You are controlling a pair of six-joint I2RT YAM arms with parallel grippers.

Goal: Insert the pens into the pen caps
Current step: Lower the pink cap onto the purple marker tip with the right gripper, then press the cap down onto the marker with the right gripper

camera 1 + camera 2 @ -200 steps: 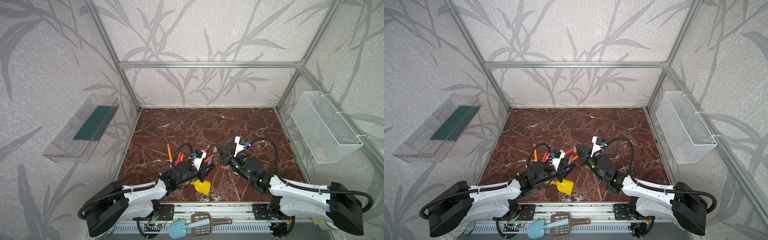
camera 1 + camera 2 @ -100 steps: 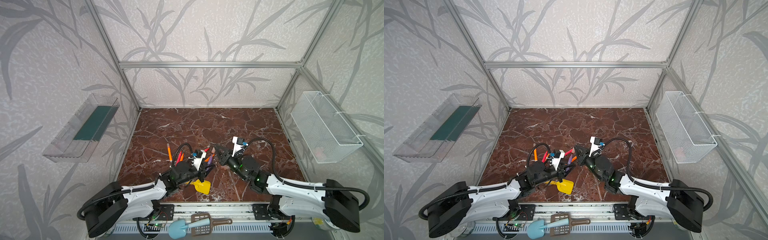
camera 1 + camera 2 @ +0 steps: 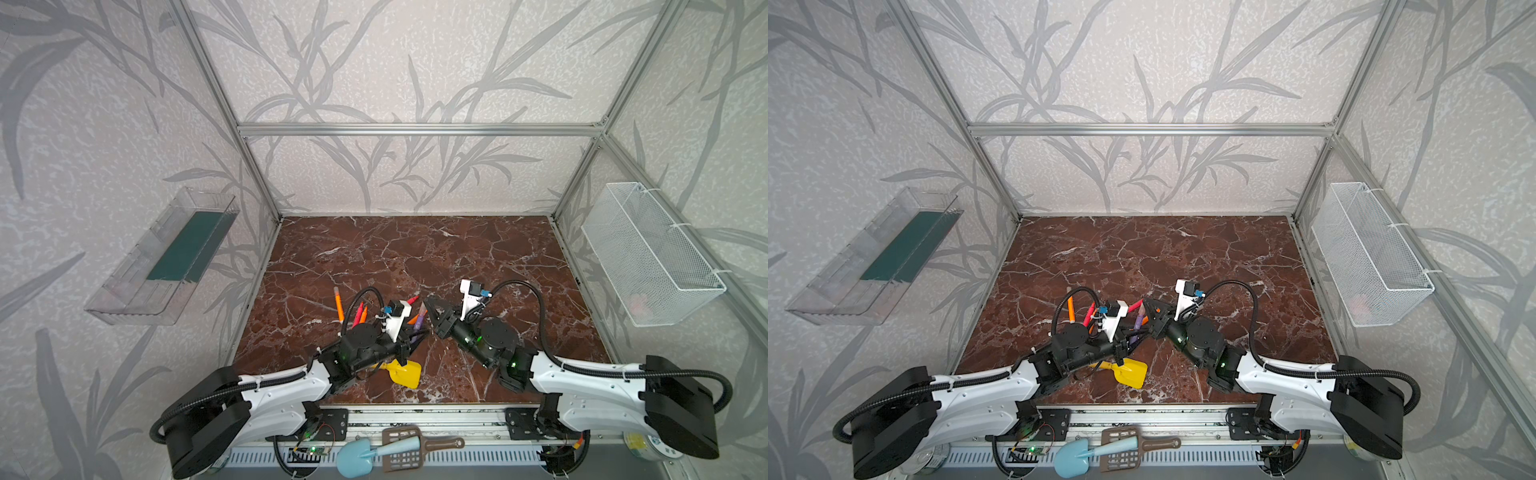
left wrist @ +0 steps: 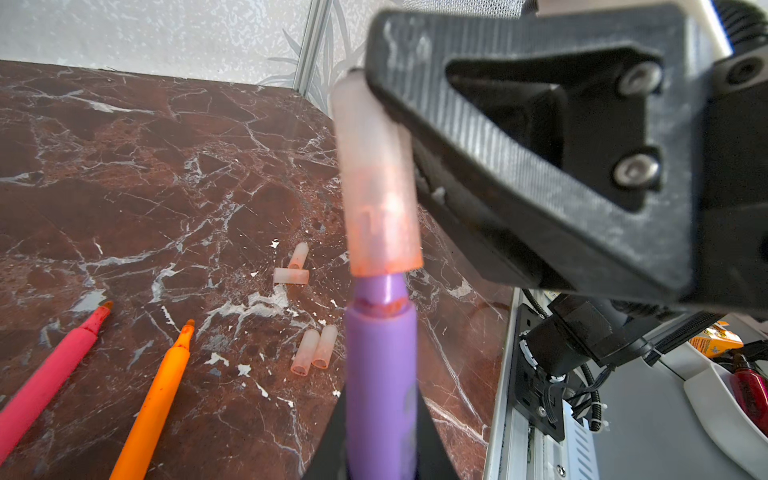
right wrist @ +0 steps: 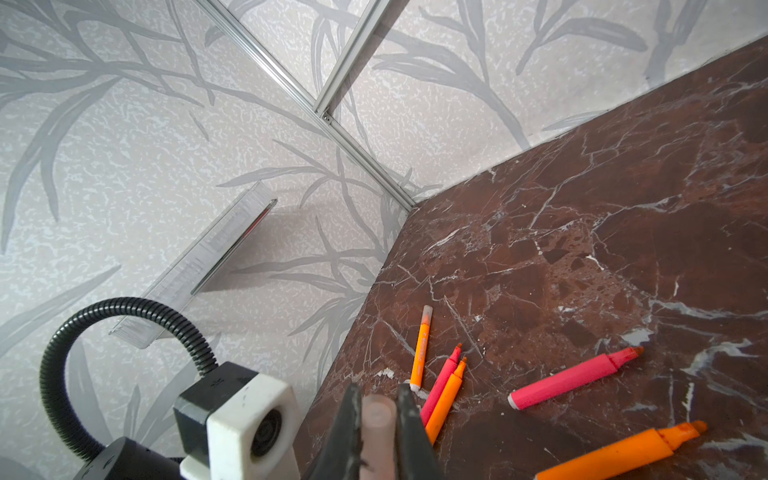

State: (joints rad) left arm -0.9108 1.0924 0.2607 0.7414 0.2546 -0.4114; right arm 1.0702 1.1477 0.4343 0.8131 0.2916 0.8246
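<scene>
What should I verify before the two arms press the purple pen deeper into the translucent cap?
1. Left gripper shut on the slim purple marker pen: ok.
2. Right gripper shut on the short translucent pale-pink plastic cap: ok.
3. Pen tip inside the cap's mouth: ok.
4. Cap in line with the pen: cannot tell; in the left wrist view the cap leans a little.
5. Cap fully seated: not ok; the pen's narrow neck shows between the cap's rim and the barrel.
6. Four loose caps on the brown marble table lie apart from both grippers: ok.
</scene>
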